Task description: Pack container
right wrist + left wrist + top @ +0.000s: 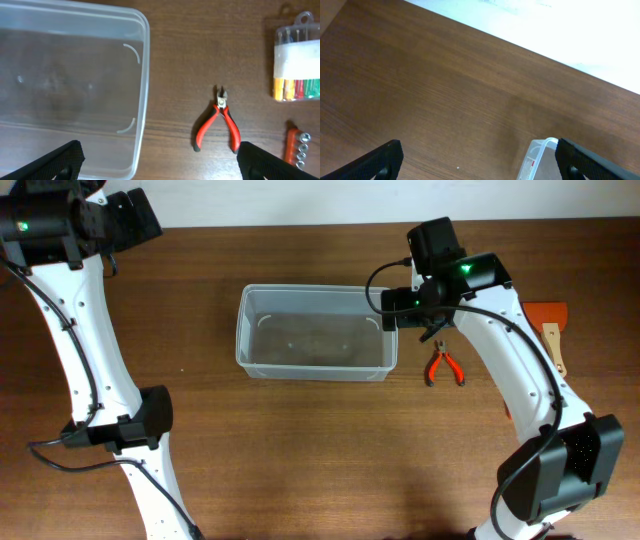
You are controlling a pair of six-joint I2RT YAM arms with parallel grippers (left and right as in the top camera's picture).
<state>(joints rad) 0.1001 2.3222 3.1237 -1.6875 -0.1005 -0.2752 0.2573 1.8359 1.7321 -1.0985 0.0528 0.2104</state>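
**K:** Where's the container relative to your fingers?

**M:** The container [315, 335] sits upright mid-table [300, 440], long side running left-right. My right gripper [159, 150] hangs over its right end. In the right wrist view the tub fills the left half. Its right end wall [142, 75] runs down between my two fingers, close to the finger [65, 160] on the left of the view. That fingertip overlaps the tub's near side in the picture. I can't tell whether it touches.

**K:** Jaws?

**M:** Right jaws are spread wide, with tub wall, bare wood and the pliers' handles in view between them. The red-handled pliers [219, 122] lie flat on the table beside the tub, apart from it. They're nearer the other finger [270, 162], tips pointing away from me.

**K:** Left side?

**M:** My left gripper [477, 150] is spread wide too and holds nothing. From overhead it's at the far left corner of the table, well apart from the tub. In the left wrist view only one rounded corner [537, 155] of the container shows. It's at the bottom edge, just inside the finger [590, 160] on the right of the view. The rest is wood and a white surface beyond the table's edge.

**K:** Other clutter?

**M:** A clear bit case [297, 65] lies beyond the pliers at the right edge of the right wrist view.
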